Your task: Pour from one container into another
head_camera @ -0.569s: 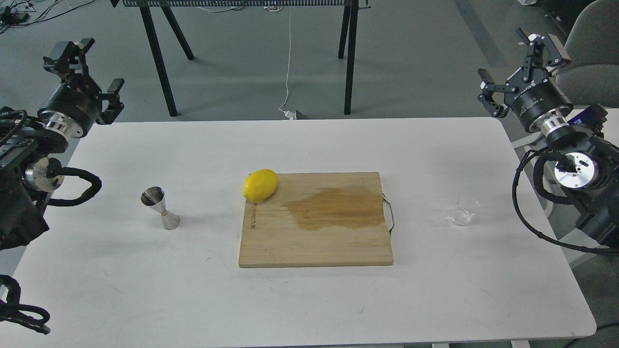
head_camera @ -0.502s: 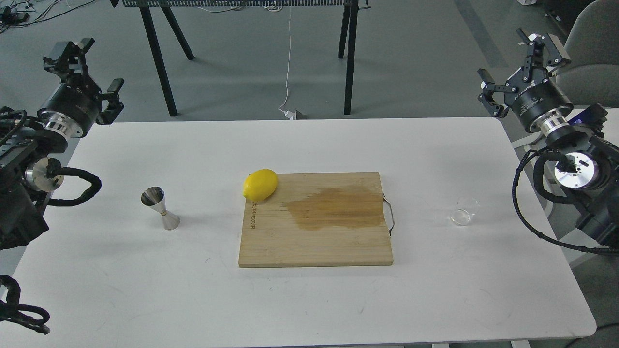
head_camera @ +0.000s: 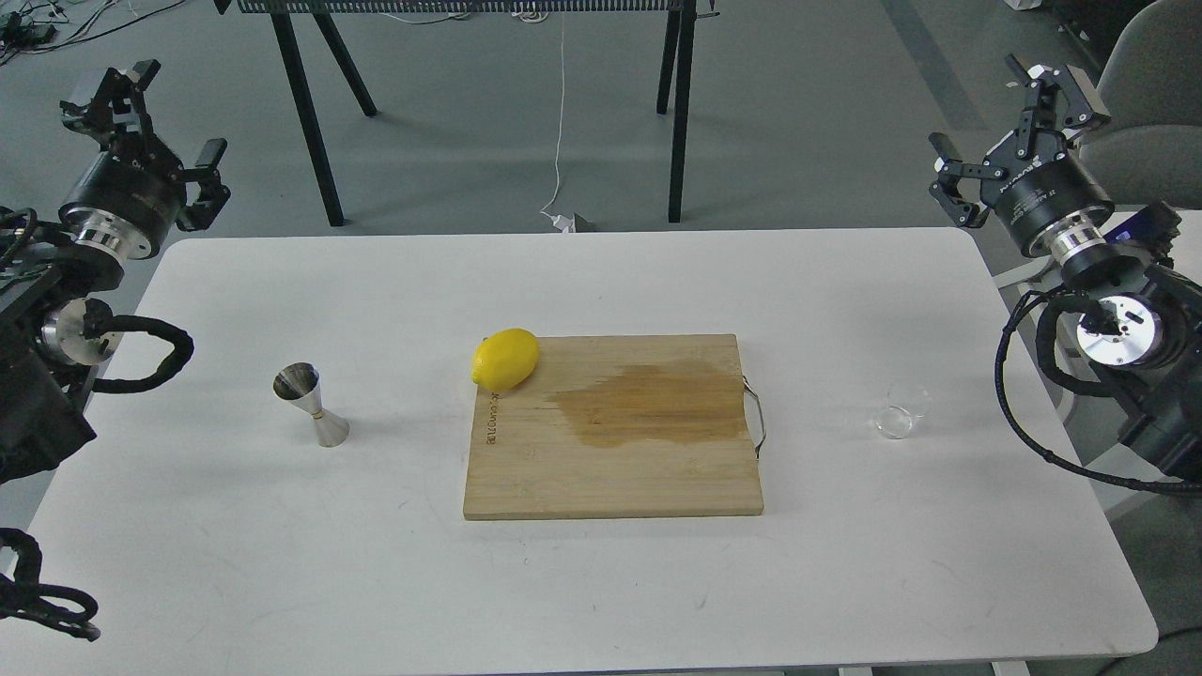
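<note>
The clear glass cup [head_camera: 900, 411] stands on the white table [head_camera: 563, 582] at the right, past the cutting board's handle. The shiny steel jigger [head_camera: 311, 405] stands upright at the left of the table. My left gripper [head_camera: 141, 117] hovers open off the table's far left corner, well above and behind the jigger. My right gripper [head_camera: 1009, 122] is open too, raised beyond the far right corner, far behind the cup. Neither holds anything.
A bamboo cutting board [head_camera: 615, 469] with a dark wet patch lies mid-table, and a lemon [head_camera: 505, 359] rests on its far left corner. Black table legs [head_camera: 678, 113] and a cable stand on the floor behind. A grey chair [head_camera: 1146, 103] is at the far right.
</note>
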### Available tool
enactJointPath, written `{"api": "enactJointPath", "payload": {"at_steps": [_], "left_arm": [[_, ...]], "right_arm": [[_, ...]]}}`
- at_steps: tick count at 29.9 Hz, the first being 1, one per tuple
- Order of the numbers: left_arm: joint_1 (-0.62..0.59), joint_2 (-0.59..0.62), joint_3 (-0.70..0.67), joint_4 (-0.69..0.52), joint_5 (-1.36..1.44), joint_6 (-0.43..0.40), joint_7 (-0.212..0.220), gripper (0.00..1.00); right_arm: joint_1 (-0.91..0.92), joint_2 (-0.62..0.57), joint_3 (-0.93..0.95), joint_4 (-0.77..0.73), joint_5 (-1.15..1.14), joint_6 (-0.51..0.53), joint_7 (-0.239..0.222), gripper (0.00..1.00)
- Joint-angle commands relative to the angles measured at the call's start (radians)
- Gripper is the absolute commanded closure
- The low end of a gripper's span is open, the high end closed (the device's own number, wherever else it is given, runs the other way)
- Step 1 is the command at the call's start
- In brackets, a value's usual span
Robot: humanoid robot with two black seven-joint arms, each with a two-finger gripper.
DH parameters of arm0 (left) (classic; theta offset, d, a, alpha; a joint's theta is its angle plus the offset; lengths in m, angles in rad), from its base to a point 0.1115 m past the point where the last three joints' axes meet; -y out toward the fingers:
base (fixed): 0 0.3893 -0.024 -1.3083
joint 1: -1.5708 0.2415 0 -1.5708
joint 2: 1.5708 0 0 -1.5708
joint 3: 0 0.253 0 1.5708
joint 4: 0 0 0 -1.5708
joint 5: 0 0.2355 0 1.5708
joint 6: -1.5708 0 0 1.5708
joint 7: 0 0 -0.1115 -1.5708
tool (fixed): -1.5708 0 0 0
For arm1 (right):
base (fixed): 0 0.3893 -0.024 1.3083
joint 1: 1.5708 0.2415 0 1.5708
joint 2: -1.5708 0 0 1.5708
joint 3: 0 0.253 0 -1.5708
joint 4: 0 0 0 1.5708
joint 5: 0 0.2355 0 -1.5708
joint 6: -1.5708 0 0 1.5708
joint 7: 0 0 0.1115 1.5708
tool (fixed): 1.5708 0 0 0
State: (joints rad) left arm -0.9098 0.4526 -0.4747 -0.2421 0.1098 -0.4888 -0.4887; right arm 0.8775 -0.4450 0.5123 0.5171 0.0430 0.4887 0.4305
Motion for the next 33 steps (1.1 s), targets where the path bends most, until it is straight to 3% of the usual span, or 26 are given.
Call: {"api": "enactJointPath", "payload": {"at_steps": [1,10,13,20,28,33], "left_arm": [[-0.003,0.060,0.014,-0.009,0.075,0.000,0.000,0.00],[-0.116,0.132,0.082,-0.014,0.644,0.000,0.000,0.00],[-0.118,0.156,0.085,-0.095,0.779,0.013,0.000,0.00],[-0.084,0.334,0.117,-0.471,1.007,0.517,0.000,0.00],[0.047,0.333,0.193,-0.511,1.178,0.952,0.000,0.00],[0.132,0.316,0.192,-0.510,1.206,0.978,0.000,0.00]], "right_arm": [[-0.002,0.000,0.002,0.000,0.000,0.000,0.004,0.01],[0.000,0.000,0.026,0.004,0.000,0.000,0.004,0.01],[0.000,0.000,0.035,0.006,0.002,0.000,0.004,0.01],[-0.002,0.000,0.038,0.003,0.000,0.000,0.005,0.01],[-0.006,0.000,0.040,0.003,0.000,0.000,0.005,0.01],[-0.011,0.000,0.040,0.000,0.000,0.000,0.005,0.01]]}}
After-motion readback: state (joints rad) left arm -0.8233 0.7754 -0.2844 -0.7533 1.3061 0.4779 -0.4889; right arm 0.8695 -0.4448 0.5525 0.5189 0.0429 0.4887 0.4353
